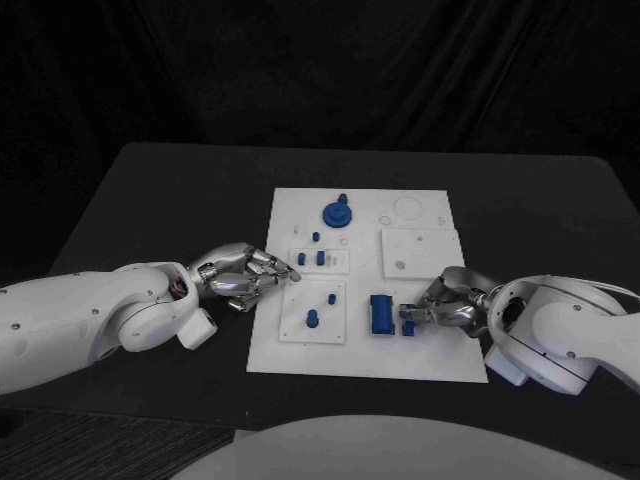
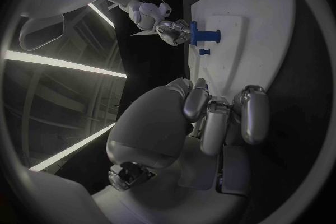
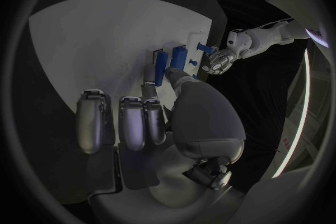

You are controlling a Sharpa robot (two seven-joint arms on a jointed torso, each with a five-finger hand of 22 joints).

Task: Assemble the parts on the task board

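1 task board (image 1: 356, 345) | 2 hands: left hand (image 1: 242, 277), right hand (image 1: 446, 306)

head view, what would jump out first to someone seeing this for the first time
The white task board in the middle of the black table stands out most, dotted with small blue parts, the round blue part near its far end being the most conspicuous. Next come the two silver hands at its near sides: the left hand at the board's left edge, and the right hand beside the blue block.
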